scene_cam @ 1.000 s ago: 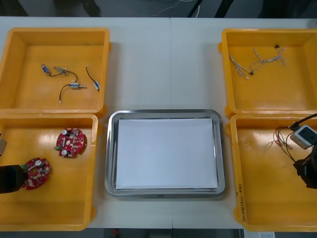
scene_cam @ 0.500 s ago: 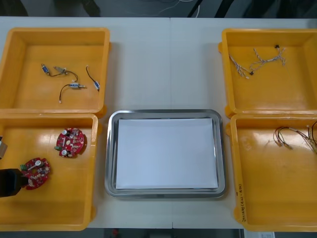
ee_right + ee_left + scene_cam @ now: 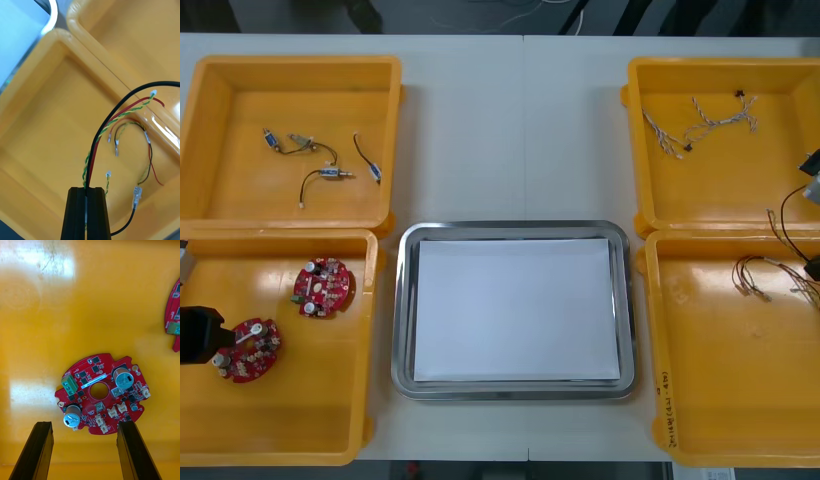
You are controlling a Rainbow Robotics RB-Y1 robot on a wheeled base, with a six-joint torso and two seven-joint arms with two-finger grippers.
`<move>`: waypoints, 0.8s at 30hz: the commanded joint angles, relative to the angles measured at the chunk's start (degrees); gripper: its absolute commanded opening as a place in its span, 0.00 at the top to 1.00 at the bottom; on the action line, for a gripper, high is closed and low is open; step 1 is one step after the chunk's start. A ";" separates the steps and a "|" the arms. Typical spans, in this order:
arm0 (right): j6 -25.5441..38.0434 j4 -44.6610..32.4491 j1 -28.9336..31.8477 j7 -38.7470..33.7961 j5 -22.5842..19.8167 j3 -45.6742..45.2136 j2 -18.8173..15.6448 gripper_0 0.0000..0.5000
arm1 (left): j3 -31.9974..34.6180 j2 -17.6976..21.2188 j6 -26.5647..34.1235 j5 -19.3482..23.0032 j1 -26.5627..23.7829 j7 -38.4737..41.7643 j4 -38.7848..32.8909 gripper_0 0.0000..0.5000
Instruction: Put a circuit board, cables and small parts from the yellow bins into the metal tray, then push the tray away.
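A round red circuit board (image 3: 101, 392) lies flat on the floor of the near left yellow bin (image 3: 280, 440). My left gripper (image 3: 84, 424) hangs open just above it, one finger off each side of the board's edge; it stands at the bin's left side (image 3: 200, 335). A second board (image 3: 323, 286) lies farther in. My right gripper (image 3: 87, 189) is shut on the red and yellow cable (image 3: 112, 123), whose strands trail over the near right bin (image 3: 720, 400). The cable's loose ends (image 3: 765, 272) reach toward that bin's floor.
The metal tray (image 3: 405, 300), white inside, sits between the bins. The far left bin (image 3: 210, 90) holds small metal parts with black cables (image 3: 320, 160). Twisted blue and white cables (image 3: 700, 125) lie in the far right bin.
My right gripper has left the near right bin's floor and drawn off to the table's right edge with the cable. My left gripper has shifted slightly toward the far side beside the board.
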 commanded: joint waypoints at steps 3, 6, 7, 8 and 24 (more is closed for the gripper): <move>2.02 -3.17 -6.92 -2.53 0.23 5.47 -2.36 1.00 | 2.89 1.87 4.54 1.26 -4.62 5.75 -1.71 0.00; 3.52 -3.79 -10.35 -2.70 -0.12 8.11 -2.44 1.00 | 3.41 1.87 6.65 1.34 -6.03 8.92 -1.80 0.00; 3.95 -4.31 -11.40 -2.79 -0.21 9.34 -2.36 1.00 | 3.85 1.87 7.35 1.17 -6.47 10.23 -1.71 0.00; 4.13 -4.93 -12.37 -2.79 -0.21 10.57 -2.44 1.00 | 4.12 1.87 8.14 0.90 -6.90 11.20 -1.71 0.00; 4.22 -8.62 -26.61 -5.78 1.64 29.55 -2.62 1.00 | 4.56 1.26 9.81 -0.68 -11.74 19.29 3.82 0.00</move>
